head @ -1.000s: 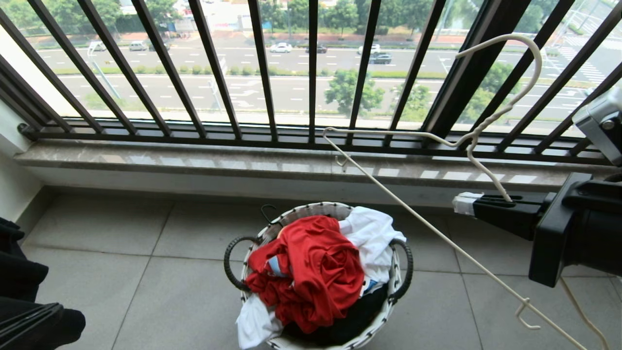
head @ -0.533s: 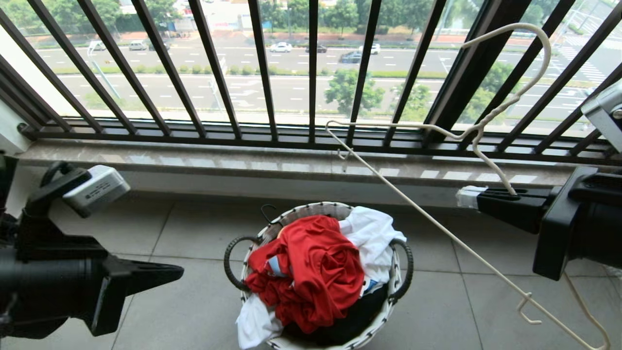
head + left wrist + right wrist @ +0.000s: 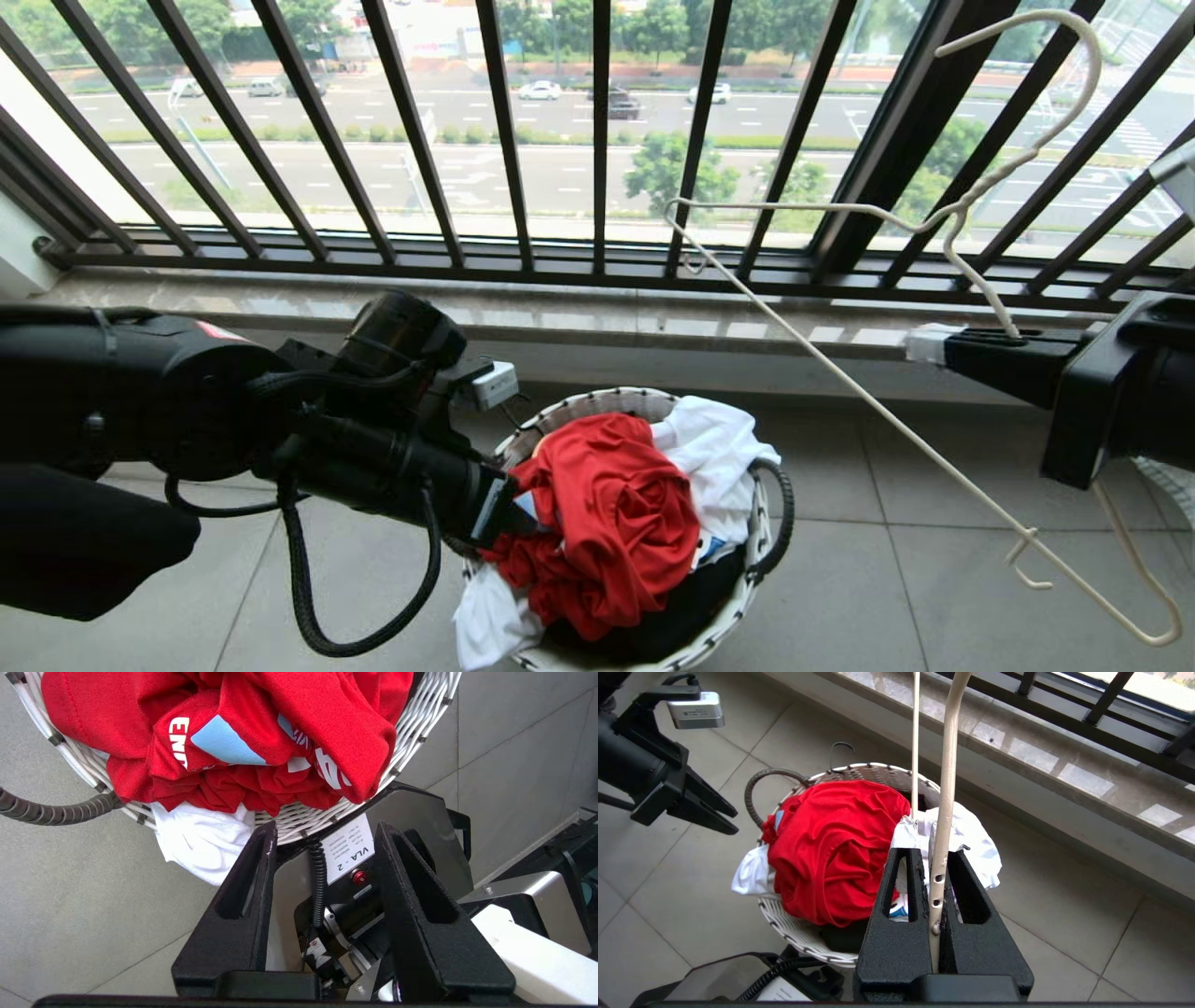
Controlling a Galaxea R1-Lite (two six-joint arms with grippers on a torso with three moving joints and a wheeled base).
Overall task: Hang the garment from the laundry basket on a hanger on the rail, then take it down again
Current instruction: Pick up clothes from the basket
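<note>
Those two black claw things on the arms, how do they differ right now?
The left end effector has its fingers apart with nothing between them, while the right end effector is shut on the hanger. The left one sits low at the laundry basket beside the red garment; the right one is off to the side. Both have black, wedge-shaped fingers.

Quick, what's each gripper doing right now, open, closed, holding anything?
Left gripper: jaws open, empty, beside the laundry basket by the red garment.
Right gripper: jaws closed on the hanger.
</note>
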